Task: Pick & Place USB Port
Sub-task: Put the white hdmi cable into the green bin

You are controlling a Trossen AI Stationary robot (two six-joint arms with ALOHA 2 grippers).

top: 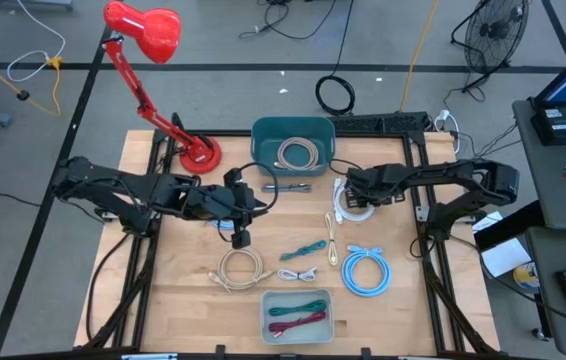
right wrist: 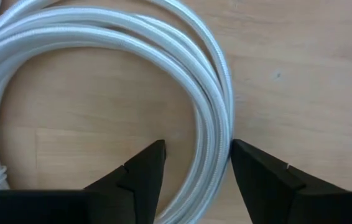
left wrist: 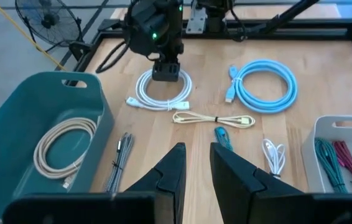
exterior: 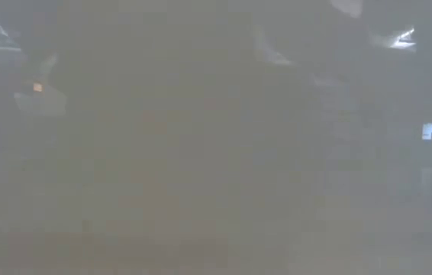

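A white coiled USB cable [top: 347, 203] lies flat on the wooden table, right of centre. My right gripper [right wrist: 194, 149] is open and points down onto it. Its two fingers stand on either side of the coil's bundled strands [right wrist: 210, 124]. The left wrist view shows this gripper [left wrist: 166, 73] low over the coil's [left wrist: 162, 94] far side. My left gripper [left wrist: 196, 154] is open and holds nothing. It hovers near the table's middle [top: 261, 197], pointing toward the right arm. The low view shows only a grey haze. My right gripper comes from above with its fingers across the white coil's strands [right wrist: 221, 93], which lie flat on the table. One fingertip [right wrist: 241, 155] stands right beside the outer strand. I cannot tell whether it touches.
A teal bin [top: 263, 135] at the far edge holds a beige cable [top: 298, 153]. A grey tray [top: 335, 318] at the near edge holds green and red cables. On the table lie a blue coil [top: 365, 272], a beige coil [top: 241, 268], several small cables, and a red lamp [top: 148, 35] far left.
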